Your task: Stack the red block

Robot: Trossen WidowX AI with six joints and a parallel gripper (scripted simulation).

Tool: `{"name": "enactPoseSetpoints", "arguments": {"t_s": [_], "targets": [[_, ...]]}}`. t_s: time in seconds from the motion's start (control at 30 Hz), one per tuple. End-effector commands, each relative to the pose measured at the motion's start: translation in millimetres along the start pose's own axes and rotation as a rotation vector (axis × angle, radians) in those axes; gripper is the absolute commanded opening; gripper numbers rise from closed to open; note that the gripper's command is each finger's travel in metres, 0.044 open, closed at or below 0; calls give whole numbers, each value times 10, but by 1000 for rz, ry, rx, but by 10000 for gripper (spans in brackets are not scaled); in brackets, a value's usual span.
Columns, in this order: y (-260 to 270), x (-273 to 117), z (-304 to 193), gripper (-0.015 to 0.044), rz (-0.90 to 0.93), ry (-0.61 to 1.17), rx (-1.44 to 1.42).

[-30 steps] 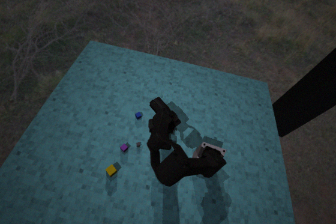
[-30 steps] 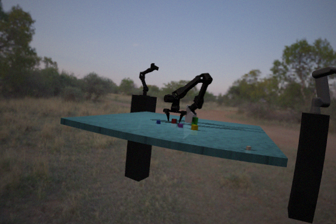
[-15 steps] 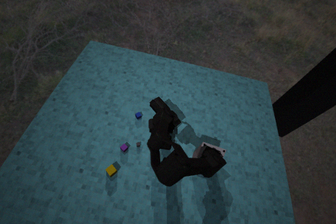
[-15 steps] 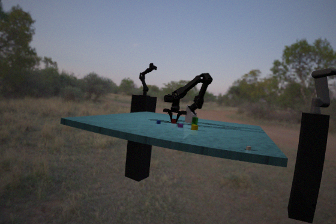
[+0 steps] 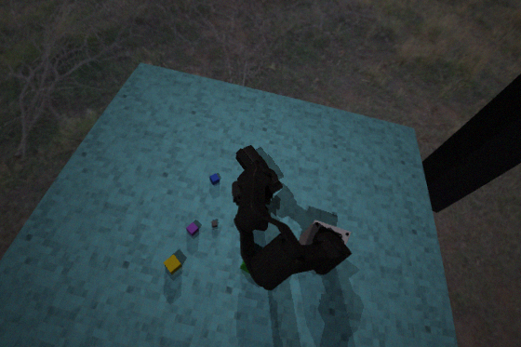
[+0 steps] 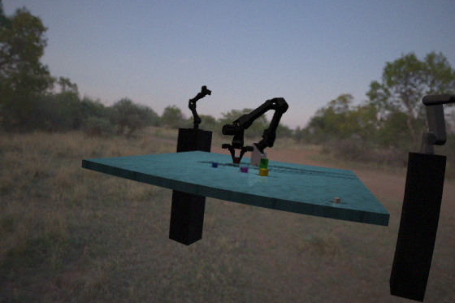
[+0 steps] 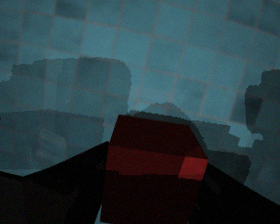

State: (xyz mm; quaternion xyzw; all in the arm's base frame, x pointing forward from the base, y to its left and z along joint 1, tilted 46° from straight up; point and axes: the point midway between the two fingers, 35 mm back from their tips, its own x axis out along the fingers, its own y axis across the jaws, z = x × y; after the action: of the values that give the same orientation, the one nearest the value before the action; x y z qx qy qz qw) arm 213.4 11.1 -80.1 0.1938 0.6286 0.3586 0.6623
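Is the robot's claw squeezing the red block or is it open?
Squeezing. The gripper is shut on the red block: both dark fingers press its sides.

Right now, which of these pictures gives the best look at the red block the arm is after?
The wrist view: the red block fills the middle of the picture, pinched between the gripper's dark fingers. The exterior view shows only a small red speck under the gripper on the teal table. In the top view the arm hides it.

The slim matte-black jointed robot arm (image 6: 260, 118) has blocky links and rounded joints. Its pale square base plate (image 5: 326, 230) shows at four o'clock. Two dark flat fingers end it.
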Motion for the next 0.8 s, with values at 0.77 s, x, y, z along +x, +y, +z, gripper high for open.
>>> {"name": "enactPoseSetpoints", "arguments": {"t_s": [0.77], "targets": [[-21, -966, 25, 0, -14, -6, -11]]}}
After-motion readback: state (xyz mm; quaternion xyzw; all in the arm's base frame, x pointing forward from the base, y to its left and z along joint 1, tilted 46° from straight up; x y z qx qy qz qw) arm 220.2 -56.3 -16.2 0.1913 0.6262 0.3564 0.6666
